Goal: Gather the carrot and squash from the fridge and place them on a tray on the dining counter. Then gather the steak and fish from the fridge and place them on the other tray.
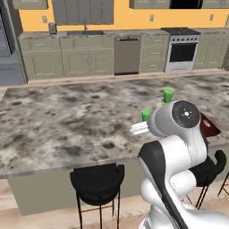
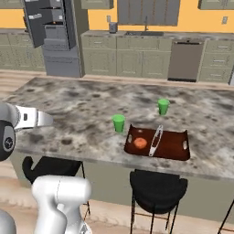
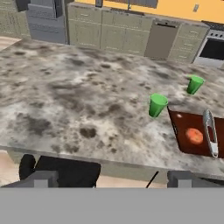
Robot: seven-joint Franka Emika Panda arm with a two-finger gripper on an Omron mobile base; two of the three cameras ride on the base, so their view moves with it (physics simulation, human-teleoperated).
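I have wide bare room on the speckled dining counter left of the dark red tray, which sits at the near edge above a black stool — two green cups stand just behind it. On the tray lie an orange round piece, perhaps the carrot, and a pair of silvery tongs. My gripper hangs empty, fingers spread wide, over the near edge — the open fridge is far left.

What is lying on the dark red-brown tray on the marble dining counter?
On the dark red-brown tray lie a round orange-red item and a long pair of silvery tongs. What, if anything, is under them is covered.
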